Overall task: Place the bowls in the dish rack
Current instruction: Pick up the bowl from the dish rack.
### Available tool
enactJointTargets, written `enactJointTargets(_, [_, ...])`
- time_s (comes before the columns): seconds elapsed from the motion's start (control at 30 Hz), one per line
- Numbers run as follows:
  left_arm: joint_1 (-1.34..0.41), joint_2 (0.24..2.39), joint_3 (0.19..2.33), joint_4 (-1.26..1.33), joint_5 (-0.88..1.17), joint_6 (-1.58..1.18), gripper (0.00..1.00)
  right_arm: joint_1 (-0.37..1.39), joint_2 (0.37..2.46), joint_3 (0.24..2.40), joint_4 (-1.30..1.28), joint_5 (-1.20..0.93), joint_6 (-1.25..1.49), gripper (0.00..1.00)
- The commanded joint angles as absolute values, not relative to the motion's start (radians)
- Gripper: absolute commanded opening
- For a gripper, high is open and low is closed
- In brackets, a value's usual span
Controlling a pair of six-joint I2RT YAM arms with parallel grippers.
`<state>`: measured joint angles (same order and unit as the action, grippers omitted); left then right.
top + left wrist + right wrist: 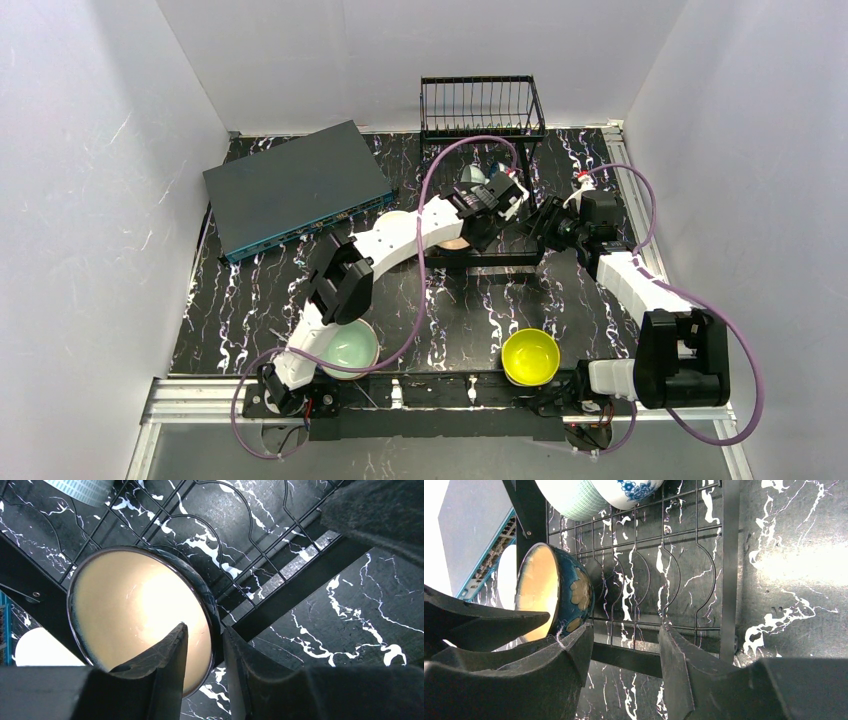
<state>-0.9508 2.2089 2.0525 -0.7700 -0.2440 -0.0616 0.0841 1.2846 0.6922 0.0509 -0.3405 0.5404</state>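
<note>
A dark blue bowl (135,615) with a cream inside stands on its side at the near end of the black wire dish rack (480,100). My left gripper (205,629) is closing on its rim, one finger inside and one outside. The bowl also shows in the right wrist view (569,592) and, mostly hidden by the arm, in the top view (457,243). My right gripper (625,627) is open and empty just right of it, above the rack's wires (659,575). A yellow bowl (530,355) and a mint-green bowl (350,348) sit near the front edge.
A striped green bowl (569,497) and a blue-and-white patterned bowl (629,490) lie further in the rack. A white bowl (395,222) sits left of the rack, half under my left arm. A dark grey flat box (297,187) lies at the back left.
</note>
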Motion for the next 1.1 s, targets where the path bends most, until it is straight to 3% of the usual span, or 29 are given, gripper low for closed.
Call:
enactJointTargets(0.0, [-0.955,2.221,2.081,-0.819,-0.241,-0.052,0.32,0.077,1.294,0.735,0.073,-0.352,0.526,0.59])
enactJointTargets(0.1, [-0.958,2.224,2.077,-0.821,-0.222,-0.054,0.29,0.077,1.293,0.732,0.076,-0.353,0.528,0.59])
enactJointTargets(0.23, [-0.958,2.224,2.085,-0.83,-0.209,-0.063,0.0,0.077,1.293,0.733,0.078,-0.356,0.528,0.59])
enactJointTargets(0.47, [-0.957,2.15,2.057,-0.796,-0.199,-0.114,0.0,0.077,1.295,0.73,0.089,-0.382,0.532,0.6])
enactJointTargets(0.73, [-0.917,1.916,1.799,-0.568,-0.08,-0.201,0.0,0.077,1.297,0.726,0.109,-0.431,0.535,0.66])
enactJointTargets(0.9, [-0.814,1.791,1.621,-0.356,0.225,-0.355,0.0,0.077,1.303,0.724,0.112,-0.437,0.526,0.67])
enactJointTargets(1.07, [-0.677,1.702,1.374,0.051,0.517,-0.612,0.0,0.077,1.307,0.72,0.123,-0.445,0.531,0.68])
